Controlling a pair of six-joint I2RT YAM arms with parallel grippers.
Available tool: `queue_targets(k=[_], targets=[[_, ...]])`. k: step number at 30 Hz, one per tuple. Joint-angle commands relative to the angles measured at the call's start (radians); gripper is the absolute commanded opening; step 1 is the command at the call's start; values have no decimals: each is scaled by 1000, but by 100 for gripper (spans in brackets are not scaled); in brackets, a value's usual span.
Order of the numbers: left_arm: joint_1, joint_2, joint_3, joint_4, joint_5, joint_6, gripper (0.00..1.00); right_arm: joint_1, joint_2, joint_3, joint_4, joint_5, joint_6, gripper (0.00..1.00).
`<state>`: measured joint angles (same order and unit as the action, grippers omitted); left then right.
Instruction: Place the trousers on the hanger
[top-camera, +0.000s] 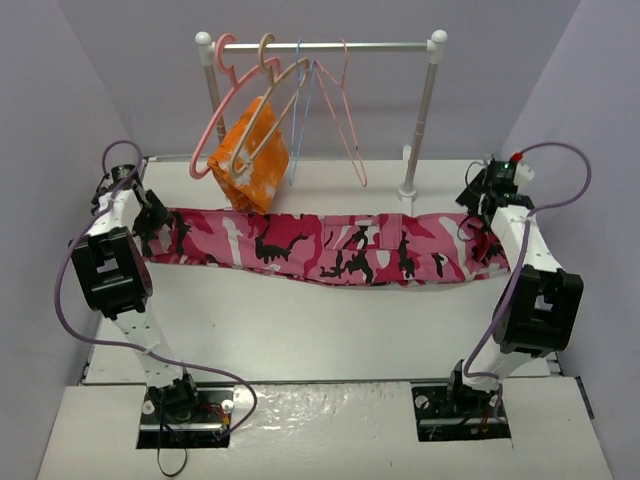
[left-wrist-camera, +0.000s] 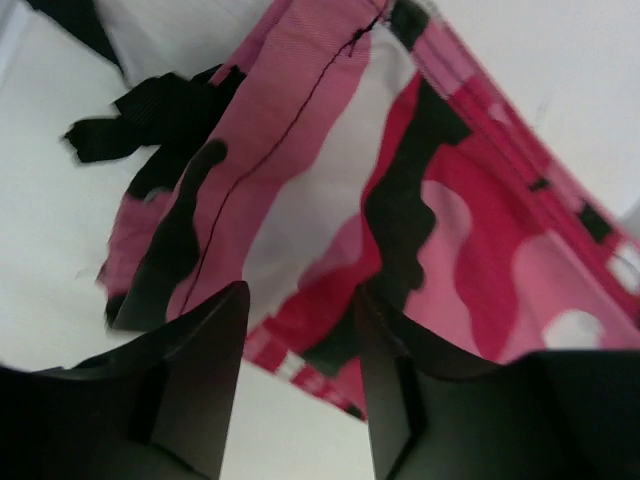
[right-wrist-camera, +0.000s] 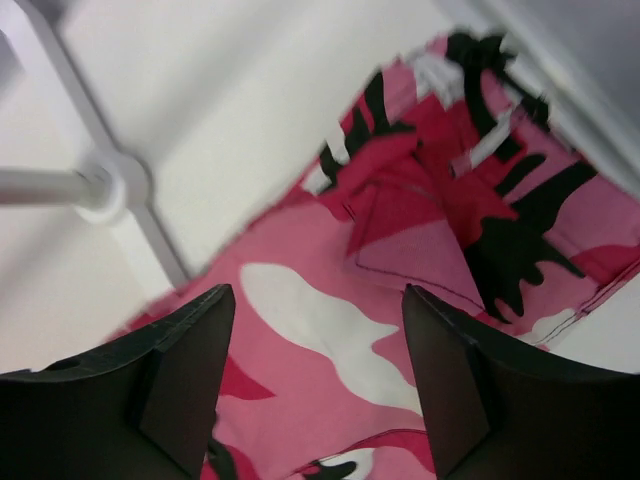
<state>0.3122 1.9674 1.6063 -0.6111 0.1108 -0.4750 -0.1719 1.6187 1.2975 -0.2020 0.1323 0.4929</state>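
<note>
Top external view: the camouflage trousers (top-camera: 330, 248) lie stretched in a long band across the middle of the table (top-camera: 320, 335), reaching from the left end effector (top-camera: 155, 235) to the right end effector (top-camera: 480, 215). Both end effectors stand open, fingers apart above the fabric and holding nothing, as the wrist views show. The beige hanger (top-camera: 272, 62) hangs on the rail (top-camera: 380, 45) in the upper centre of the frame, beside a thick pink hanger (top-camera: 222, 95) and an orange-and-white cloth (top-camera: 255, 150).
</note>
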Motion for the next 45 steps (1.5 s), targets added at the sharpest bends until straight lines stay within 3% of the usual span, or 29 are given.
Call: queue_targets(k=[1,5,9,11,20,28,29,34,37,41,45], targets=[[-7,87,-7,95,43,-6,35,-19,61,-160,173,-110,9,61],[4,116,-33,90,20,-2,20,-45,113,-283,274,-153,25,37],[28,116,-86,48,-38,-14,3,-104,142,-383,273,-137,58,14],[38,104,-125,20,-82,-20,0,-147,120,-417,244,-90,69,12],[155,-33,-372,19,-102,-76,0,-171,-55,-408,20,114,128,23],[188,-262,-516,38,-135,-119,0,-163,-247,-423,-44,106,125,33],[187,-294,-520,53,-123,-124,2,-140,-256,-418,-39,102,123,35],[161,-423,-478,72,-27,-150,34,21,-346,-357,-26,47,83,52],[123,-477,-446,35,-72,-112,37,100,-359,-360,-6,-24,50,54],[95,-569,-511,74,-128,-105,40,147,-327,-387,52,-108,12,54],[71,-512,-534,163,-76,-100,42,138,-253,-394,155,-115,19,53]])
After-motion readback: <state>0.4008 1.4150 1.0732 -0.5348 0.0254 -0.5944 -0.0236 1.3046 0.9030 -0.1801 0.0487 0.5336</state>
